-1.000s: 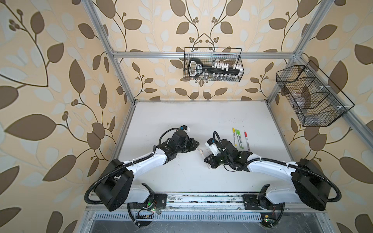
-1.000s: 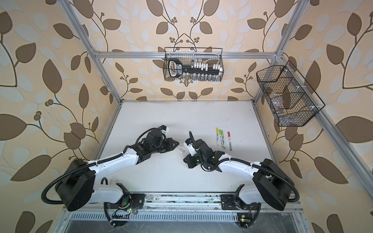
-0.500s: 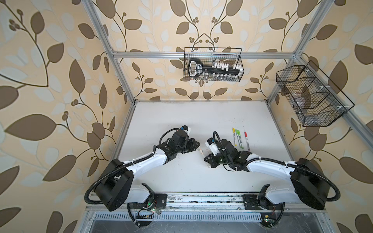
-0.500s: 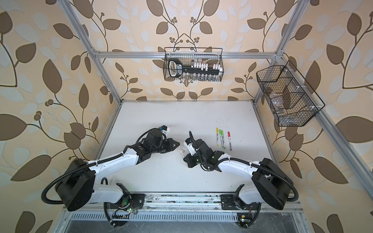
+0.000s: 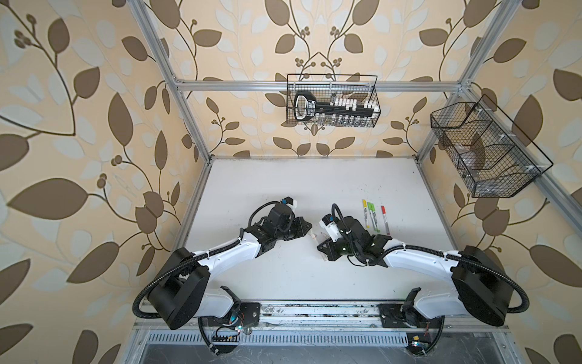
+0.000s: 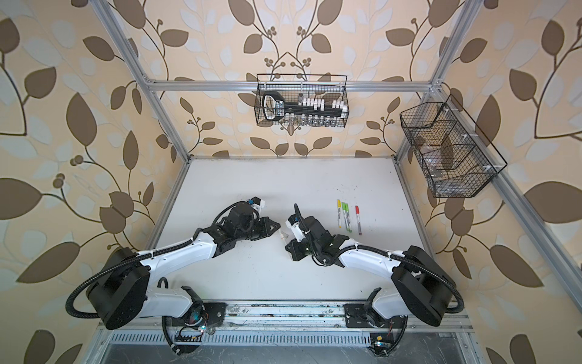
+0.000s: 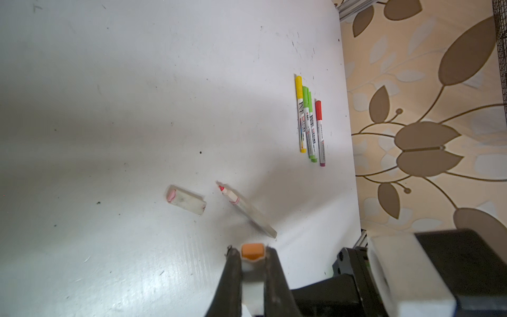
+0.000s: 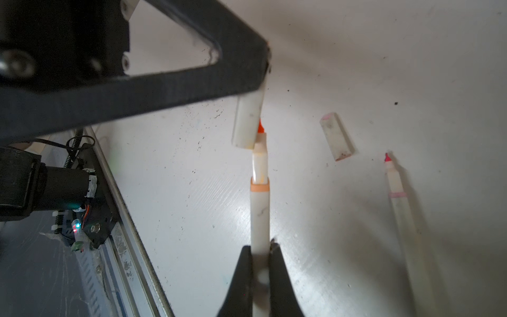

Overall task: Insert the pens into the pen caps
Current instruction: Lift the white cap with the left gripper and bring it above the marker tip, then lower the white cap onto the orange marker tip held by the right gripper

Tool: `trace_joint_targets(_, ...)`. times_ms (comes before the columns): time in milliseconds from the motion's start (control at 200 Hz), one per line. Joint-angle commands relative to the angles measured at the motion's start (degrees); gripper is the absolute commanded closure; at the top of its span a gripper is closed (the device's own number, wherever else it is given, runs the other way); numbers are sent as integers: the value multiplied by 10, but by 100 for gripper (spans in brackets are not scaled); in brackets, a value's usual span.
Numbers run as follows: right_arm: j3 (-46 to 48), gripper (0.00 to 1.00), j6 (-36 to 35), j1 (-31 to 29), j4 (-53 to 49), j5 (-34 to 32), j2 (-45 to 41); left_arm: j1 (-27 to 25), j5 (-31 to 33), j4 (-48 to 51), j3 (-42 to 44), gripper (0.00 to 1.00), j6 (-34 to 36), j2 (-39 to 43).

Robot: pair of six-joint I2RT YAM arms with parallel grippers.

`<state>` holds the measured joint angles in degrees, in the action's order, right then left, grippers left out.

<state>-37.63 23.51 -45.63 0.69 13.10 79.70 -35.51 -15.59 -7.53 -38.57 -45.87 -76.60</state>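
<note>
Right wrist view: right hand (image 8: 260, 247) clamped the orange-tipped pen (image 8: 260, 208), left hand (image 8: 259, 74) clamped the whitish cap (image 8: 247, 120) — tip lay beside the cap's mouth, not inside, axes slightly skewed.

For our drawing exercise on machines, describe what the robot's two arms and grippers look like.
Both arms match: the left arm and right arm have smooth white shells, bulky black rounded joints and black wrists. A ribbed black hose runs along each. The left gripper and right gripper have thin, tapering black fingers.
</note>
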Motion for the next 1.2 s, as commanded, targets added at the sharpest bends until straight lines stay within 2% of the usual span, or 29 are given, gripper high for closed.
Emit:
trace_joint_targets(0,-19,100,-10,-1,5,-2,7,12,30,-13,10,98,-14,21)
trace_joint_targets(225,-19,100,-11,-7,8,1,11,30,25,-20,13,98,-20,30)
trace_joint_targets(675,-30,100,-15,-10,11,3,17,30,-21,-35,4,98,-19,6)
trace_joint_targets(1195,-40,100,-17,-9,13,3,30,30,-45,-48,12,99,-20,2)
